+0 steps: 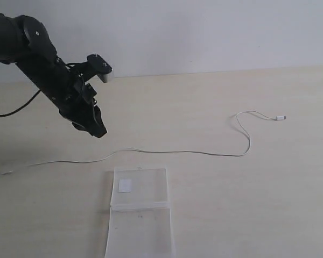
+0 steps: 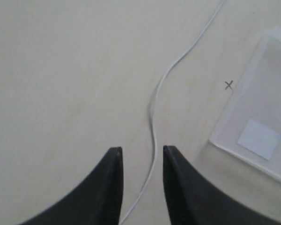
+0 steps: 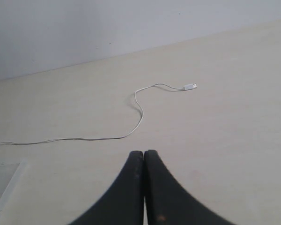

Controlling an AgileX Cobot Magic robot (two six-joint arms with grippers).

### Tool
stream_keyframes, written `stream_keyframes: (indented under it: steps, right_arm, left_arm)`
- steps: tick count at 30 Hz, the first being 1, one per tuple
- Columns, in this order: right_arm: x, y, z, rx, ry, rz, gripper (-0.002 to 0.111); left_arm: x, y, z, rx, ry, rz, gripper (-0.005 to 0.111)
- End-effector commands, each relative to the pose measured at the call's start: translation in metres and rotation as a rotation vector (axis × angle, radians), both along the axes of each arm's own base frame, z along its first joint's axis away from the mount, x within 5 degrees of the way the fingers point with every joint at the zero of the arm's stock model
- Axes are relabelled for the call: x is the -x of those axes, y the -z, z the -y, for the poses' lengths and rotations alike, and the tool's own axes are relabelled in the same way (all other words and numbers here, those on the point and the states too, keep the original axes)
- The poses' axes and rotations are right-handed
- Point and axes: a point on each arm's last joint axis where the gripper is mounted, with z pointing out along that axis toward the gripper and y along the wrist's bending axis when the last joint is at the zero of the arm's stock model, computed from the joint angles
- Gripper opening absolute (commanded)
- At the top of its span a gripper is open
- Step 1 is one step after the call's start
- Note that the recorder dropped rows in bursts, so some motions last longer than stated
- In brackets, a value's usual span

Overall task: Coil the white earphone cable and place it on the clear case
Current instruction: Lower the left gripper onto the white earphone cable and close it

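The white earphone cable (image 1: 177,152) lies stretched across the table, from the left edge to its small plug (image 1: 281,117) at the right; the earbuds are out of view. The clear case (image 1: 140,212) lies open near the front, its white sticker (image 1: 125,185) on the far half. My left gripper (image 1: 97,129) hovers above the cable's left stretch, open, and in the left wrist view the cable (image 2: 154,117) runs between the two black fingers (image 2: 113,178). There the case (image 2: 260,122) lies off to one side. My right gripper (image 3: 144,154) is shut on nothing, with the cable (image 3: 139,112) and plug (image 3: 190,86) ahead of it.
The pale wooden table (image 1: 231,204) meets a white wall (image 1: 204,32) at the back. A small pencilled cross (image 2: 229,85) marks the tabletop next to the case. The left arm's black cable (image 1: 16,110) hangs at the far left. The right arm is out of the exterior view.
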Motion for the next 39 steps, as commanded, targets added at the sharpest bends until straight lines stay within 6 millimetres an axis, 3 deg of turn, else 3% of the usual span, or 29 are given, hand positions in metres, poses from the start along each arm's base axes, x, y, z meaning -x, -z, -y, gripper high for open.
stream_keyframes:
  steps: [1, 9, 14, 21, 29, 39]
  right_arm:
    - [0.0, 0.001, 0.0, 0.003, 0.003, 0.005, 0.0]
    - [0.0, 0.001, 0.0, 0.003, 0.003, 0.005, 0.0]
    - [0.0, 0.001, 0.0, 0.002, 0.004, 0.005, 0.0]
    - [0.0, 0.001, 0.0, -0.01, 0.004, 0.003, 0.0]
    - [0.0, 0.001, 0.0, -0.01, 0.004, 0.003, 0.0]
    - [0.0, 0.001, 0.0, -0.01, 0.004, 0.003, 0.0]
  left_arm:
    - [0.001, 0.009, 0.005, 0.018, -0.021, -0.062, 0.031]
    - [0.007, 0.033, 0.014, -0.041, -0.017, -0.175, 0.031]
    - [0.004, 0.042, 0.015, -0.089, -0.047, -0.155, 0.032]
    - [-0.001, 0.048, 0.016, -0.084, -0.059, -0.122, 0.054]
    - [-0.003, 0.05, 0.017, -0.082, -0.03, -0.093, 0.054]
    - [-0.001, 0.069, 0.029, -0.157, 0.05, -0.09, 0.052]
